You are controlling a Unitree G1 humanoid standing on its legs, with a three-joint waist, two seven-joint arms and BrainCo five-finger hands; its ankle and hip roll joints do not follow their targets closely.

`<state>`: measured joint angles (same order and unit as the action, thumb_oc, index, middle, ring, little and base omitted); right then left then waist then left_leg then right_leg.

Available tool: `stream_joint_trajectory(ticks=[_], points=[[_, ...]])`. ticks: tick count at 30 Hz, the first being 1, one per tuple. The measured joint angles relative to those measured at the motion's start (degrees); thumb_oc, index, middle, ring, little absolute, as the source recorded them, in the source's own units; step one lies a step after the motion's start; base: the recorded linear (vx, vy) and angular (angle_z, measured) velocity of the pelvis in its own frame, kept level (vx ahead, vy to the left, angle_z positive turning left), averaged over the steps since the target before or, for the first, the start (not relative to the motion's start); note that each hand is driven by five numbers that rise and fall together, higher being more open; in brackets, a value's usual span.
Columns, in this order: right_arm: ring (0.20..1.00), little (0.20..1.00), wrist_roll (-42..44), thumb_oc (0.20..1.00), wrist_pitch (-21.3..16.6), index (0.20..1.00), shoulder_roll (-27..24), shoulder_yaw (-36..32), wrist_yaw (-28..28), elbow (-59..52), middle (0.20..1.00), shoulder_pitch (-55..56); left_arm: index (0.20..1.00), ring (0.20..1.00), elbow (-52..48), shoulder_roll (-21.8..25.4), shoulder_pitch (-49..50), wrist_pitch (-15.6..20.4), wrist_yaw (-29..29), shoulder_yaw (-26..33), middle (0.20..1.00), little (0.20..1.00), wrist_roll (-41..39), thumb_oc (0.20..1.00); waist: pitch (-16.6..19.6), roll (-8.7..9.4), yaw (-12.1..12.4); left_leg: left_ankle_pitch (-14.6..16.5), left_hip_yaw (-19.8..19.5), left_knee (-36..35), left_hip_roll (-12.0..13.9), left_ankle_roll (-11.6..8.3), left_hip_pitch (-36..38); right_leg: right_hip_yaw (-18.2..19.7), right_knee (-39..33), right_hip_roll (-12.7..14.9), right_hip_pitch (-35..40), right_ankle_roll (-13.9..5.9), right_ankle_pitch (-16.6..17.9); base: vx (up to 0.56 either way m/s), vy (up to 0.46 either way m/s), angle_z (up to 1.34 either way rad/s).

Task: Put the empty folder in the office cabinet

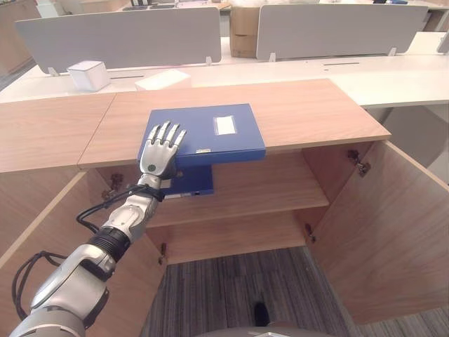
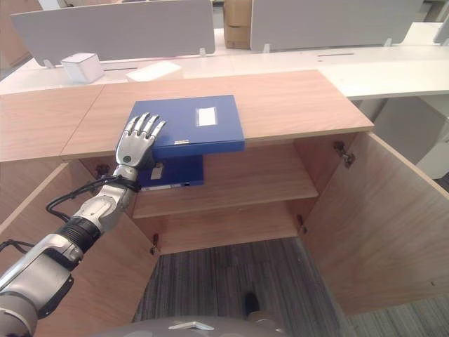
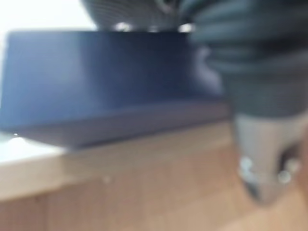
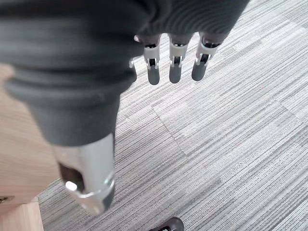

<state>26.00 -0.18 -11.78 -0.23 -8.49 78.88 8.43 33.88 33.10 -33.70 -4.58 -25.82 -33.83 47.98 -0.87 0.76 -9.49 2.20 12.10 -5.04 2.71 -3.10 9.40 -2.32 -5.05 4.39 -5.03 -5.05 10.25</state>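
1. A blue folder (image 1: 210, 133) lies flat on the wooden top of the cabinet (image 1: 295, 105), its near edge jutting slightly past the cabinet's front edge.
2. A white label (image 1: 224, 125) sits on the folder's upper face.
3. The left hand (image 1: 160, 149) rests on the folder's near left corner, its fingers (image 1: 167, 133) straight and spread flat across the cover, not curled round anything.
4. In the left wrist view the folder (image 3: 96, 86) shows as a dark blue slab on the wood, just past the hand's ribbed cover.
5. A second blue folder (image 1: 191, 181) lies on the upper shelf (image 1: 266, 186) inside the cabinet, directly below the first one.
6. The cabinet's right door (image 1: 379, 225) stands wide open.
7. The right hand (image 4: 175, 60) shows in the right wrist view, hanging over striped grey carpet (image 4: 231, 144); its fingers (image 4: 174, 67) are straight and relaxed, carrying nothing.
8. Behind the cabinet stands a white bench (image 1: 337, 70) with grey divider screens (image 1: 119, 35); a small white box (image 1: 89, 74) sits on it at the left.
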Motion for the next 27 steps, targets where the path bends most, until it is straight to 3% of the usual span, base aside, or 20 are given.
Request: stream_joint_trajectory(ticks=[27], points=[[1.0,1.0,0.0,1.0,-0.7,1.0,0.0,0.0,-0.4,0.0,1.0,0.1,1.0,1.0,1.1,-0.8,2.4,0.6,0.5,0.3,1.0,1.0,-0.6,1.0,0.8,0.63,0.1,-0.1,0.2,0.0,0.0,-0.09,0.4,0.1,0.0,0.0,0.2,0.14,0.2,0.0,0.0,0.0]])
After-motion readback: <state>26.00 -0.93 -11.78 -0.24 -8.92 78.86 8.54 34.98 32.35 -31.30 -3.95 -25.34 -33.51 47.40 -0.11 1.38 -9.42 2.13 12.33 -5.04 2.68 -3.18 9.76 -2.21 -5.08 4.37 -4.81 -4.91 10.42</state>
